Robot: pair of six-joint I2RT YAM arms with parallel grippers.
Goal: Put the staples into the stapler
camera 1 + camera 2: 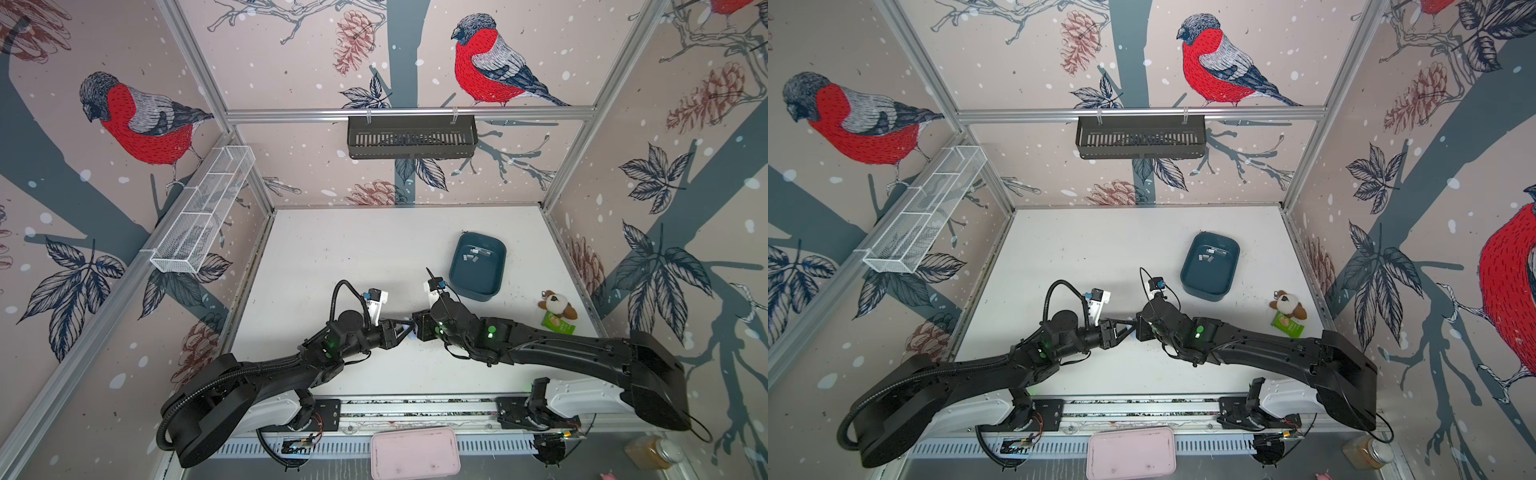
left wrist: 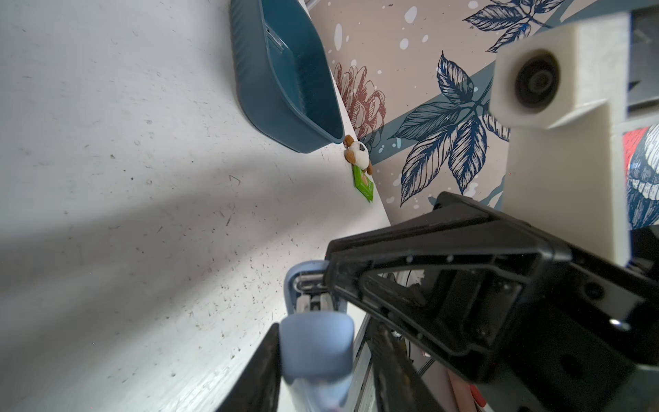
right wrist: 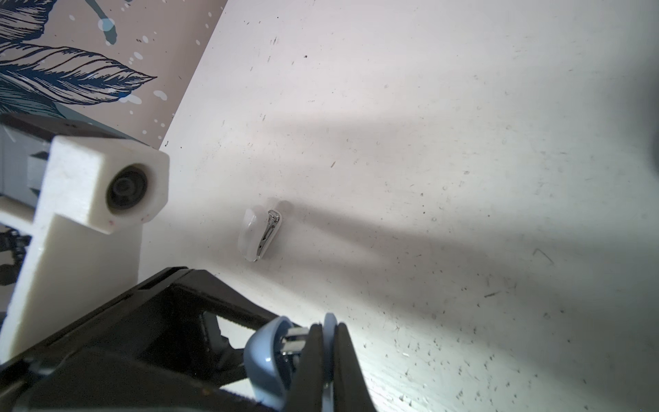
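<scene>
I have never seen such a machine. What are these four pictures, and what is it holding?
These are two black robot arms on a white table. Two pictures look down from above; the two others come from a camera on each wrist. On the table lie a blue tray with small staples, a plush toy, a green packet and a small white stapler. The right fingers pinch a light blue stapler. The left fingers stand on both sides of it; whether they grip, I cannot tell.

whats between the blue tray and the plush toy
Nothing: only bare white table separates the blue tray and the plush toy, as seen in both top views.
</scene>
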